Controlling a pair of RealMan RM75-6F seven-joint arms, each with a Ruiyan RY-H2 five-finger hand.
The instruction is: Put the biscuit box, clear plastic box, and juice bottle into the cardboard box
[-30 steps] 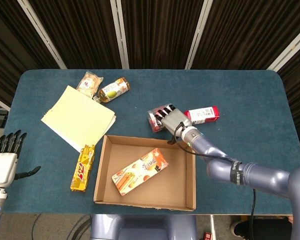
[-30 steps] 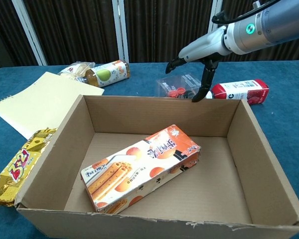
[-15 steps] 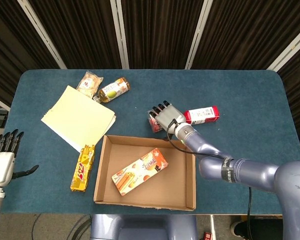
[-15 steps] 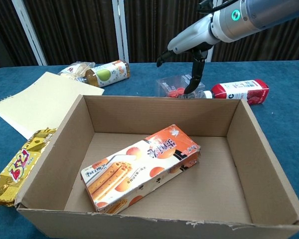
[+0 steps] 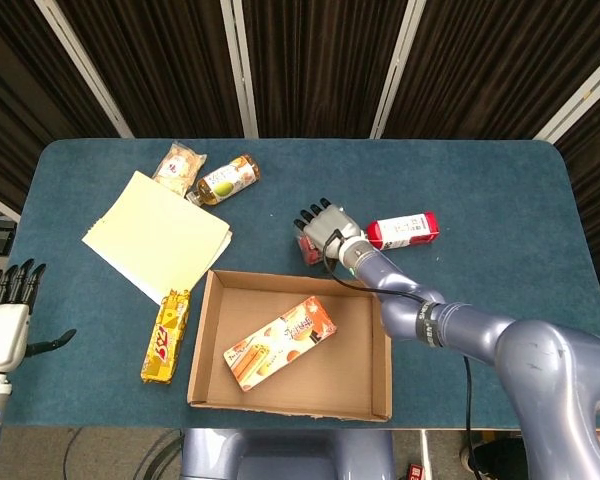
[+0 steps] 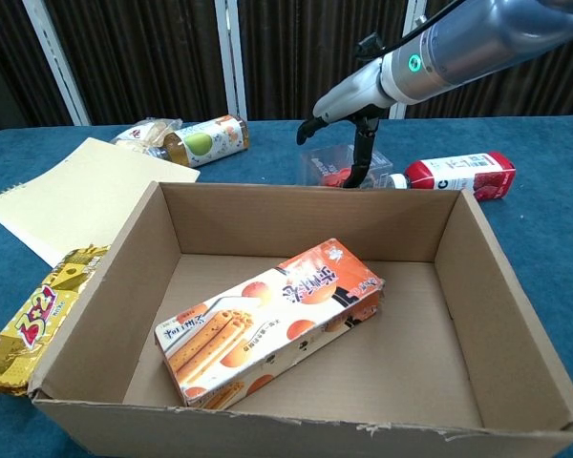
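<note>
The orange biscuit box (image 5: 280, 343) (image 6: 267, 326) lies flat inside the open cardboard box (image 5: 290, 402) (image 6: 477, 239). Just beyond the carton's far wall sits the clear plastic box (image 5: 306, 248) (image 6: 329, 168) with red contents. My right hand (image 5: 325, 225) (image 6: 351, 100) hovers over it, fingers spread and hanging down around it; one finger (image 6: 362, 160) reaches to its right side. No grip shows. The juice bottle (image 5: 226, 179) (image 6: 206, 140) lies on its side at the far left. At the table's near-left edge, my left hand (image 5: 6, 318) is held flat with fingers apart, holding nothing.
A red-and-white bottle (image 5: 405, 229) (image 6: 463, 175) lies right of the clear box. A yellow notepad (image 5: 158, 235) (image 6: 72, 196), a snack bag (image 5: 178, 165) and a yellow snack bar (image 5: 166, 336) (image 6: 24, 329) occupy the left side.
My right hand has moved away from the cardboard box's far wall, farther and leftward over the clear plastic box. My left hand has dropped slightly.
</note>
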